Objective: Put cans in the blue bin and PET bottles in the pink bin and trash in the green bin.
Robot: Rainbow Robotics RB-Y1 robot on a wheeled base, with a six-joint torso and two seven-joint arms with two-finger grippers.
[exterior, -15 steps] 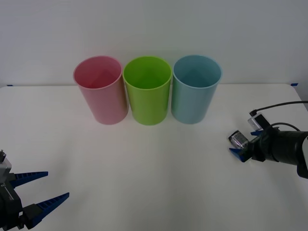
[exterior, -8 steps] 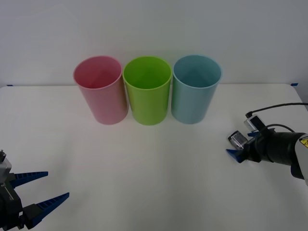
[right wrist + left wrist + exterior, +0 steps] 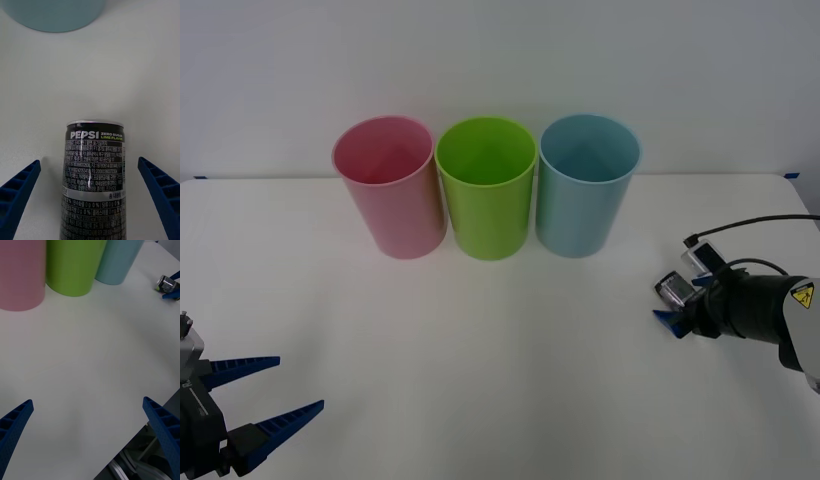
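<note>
The can [image 3: 95,176] lies on its side on the white desk [image 3: 480,340], at the robot's right side and in front of the blue bin [image 3: 587,185], apart from it. The right end effector [image 3: 677,304] is low over the desk with the can between its two blue fingers [image 3: 20,189]; they are spread wide and there is a clear gap to the can on both sides, so it is not yet gripped. I judge the can to be light, with thin metal walls that are stiff enough for a gentle squeeze but smooth and slippery, and because it is round it may roll away if one finger touches it first. The best place to take hold seems to be the middle of the body, with both fingers closing on opposite sides together. The right wrist view shows the label print and how well the can is centred between the fingers, which the front view cannot tell. The front view shows the row of the pink bin [image 3: 388,190], the green bin [image 3: 487,190] and the blue bin. The left end effector [image 3: 265,395] waits spread wide at the near left of the desk, and its wrist view shows the can far off.
</note>
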